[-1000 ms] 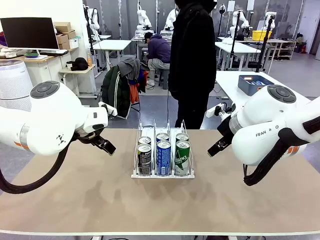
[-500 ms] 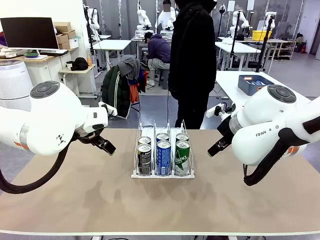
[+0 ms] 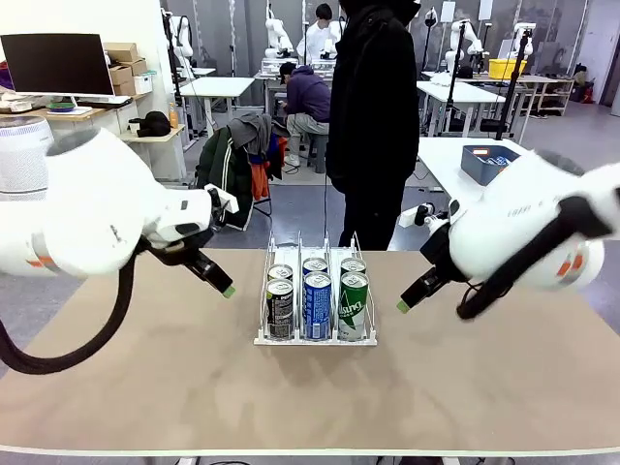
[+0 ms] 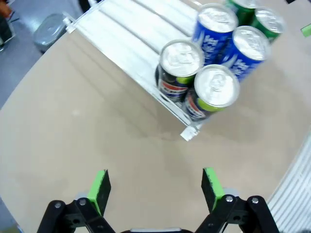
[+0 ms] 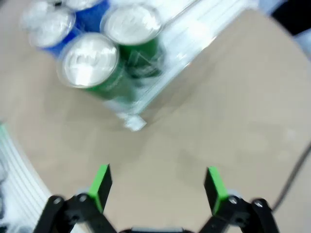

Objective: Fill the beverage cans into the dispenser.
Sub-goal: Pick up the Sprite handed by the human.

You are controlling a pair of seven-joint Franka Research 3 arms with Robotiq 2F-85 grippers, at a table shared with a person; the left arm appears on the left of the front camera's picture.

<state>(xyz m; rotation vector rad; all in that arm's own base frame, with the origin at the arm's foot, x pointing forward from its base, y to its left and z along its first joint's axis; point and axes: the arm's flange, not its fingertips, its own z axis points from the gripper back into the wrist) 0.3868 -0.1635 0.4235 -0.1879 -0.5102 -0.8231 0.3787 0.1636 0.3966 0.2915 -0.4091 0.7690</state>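
Observation:
The dispenser (image 3: 263, 291) is a white wire rack at the table's middle with three lanes. Each lane holds two beverage cans: dark ones (image 3: 280, 308) on the left, blue ones (image 3: 317, 305) in the middle, green ones (image 3: 353, 305) on the right. My left gripper (image 3: 225, 289) hovers open left of the rack, nothing between its fingers. My right gripper (image 3: 405, 304) hovers open right of the rack, also empty. In the left wrist view my open gripper (image 4: 154, 187) points at bare table short of the dark cans (image 4: 214, 92). In the right wrist view my open gripper (image 5: 156, 187) faces the green cans (image 5: 92, 63).
A person in black (image 3: 373, 107) stands at the table's far side behind the rack. The tan table (image 3: 310, 397) has free room in front of the rack and on both sides. A blue bin (image 3: 492, 162) sits on another table behind.
Both arms have swung: the left gripper has moved right and slightly up toward the rack, and the right gripper has shifted a little at about the same height. Cans and rack stay put.

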